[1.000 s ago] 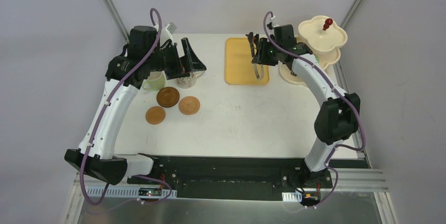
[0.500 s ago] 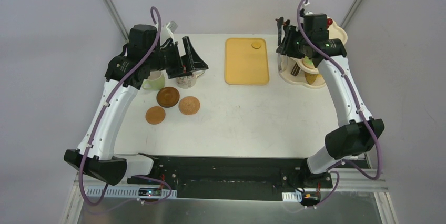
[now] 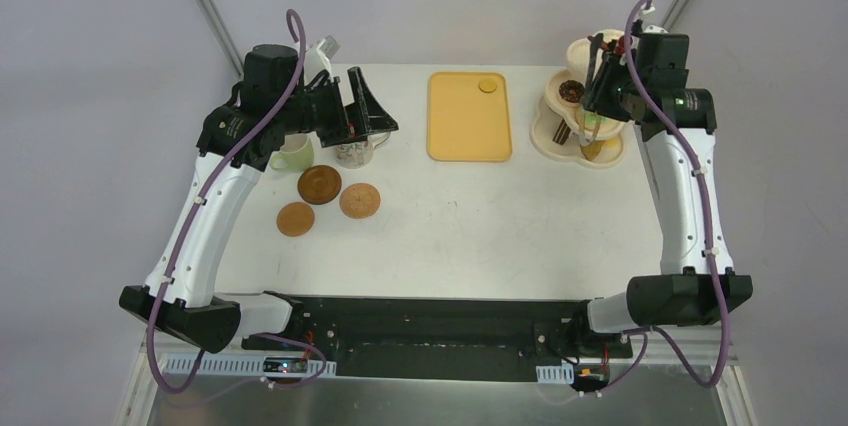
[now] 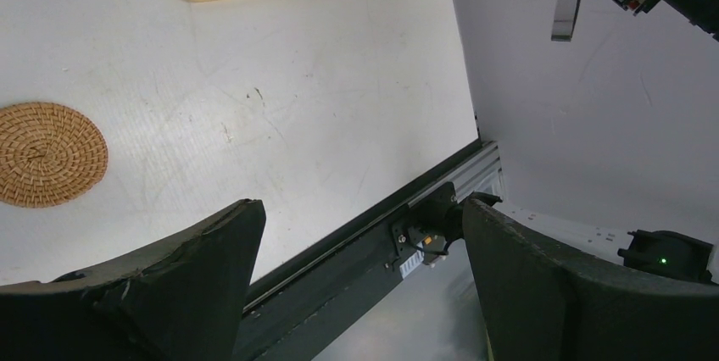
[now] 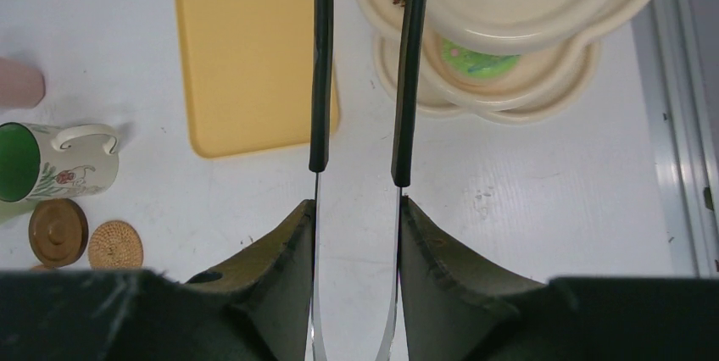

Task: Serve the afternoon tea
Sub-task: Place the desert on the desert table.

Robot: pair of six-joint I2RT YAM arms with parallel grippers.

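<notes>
The tray (image 3: pixel 468 121) is plain yellow, on a white desk (image 3: pixel 450 236). The tiered stand (image 5: pixel 526 5) is cream. One mug (image 5: pixel 51 166) is cream, green-lined, with a small printed figure. A pale pink shape (image 5: pixel 17 83) at the frame edge may be another mug. One woven coaster (image 4: pixel 47 155) is tan, and a dark brown coaster (image 5: pixel 58 232) sits elsewhere. A pastry (image 5: pixel 475 60) is iced green. The tongs (image 5: pixel 320 64) are black.

Woven rattan coaster (image 4: pixel 47 155) — glossy stand (image 5: pixel 526 1)

The top camera looks down over the whole table (image 3: pixel 450 236), while both wrist cameras (raised, angled down) share the tray (image 5: pixel 246 64) and stand (image 5: pixel 526 1).
</notes>
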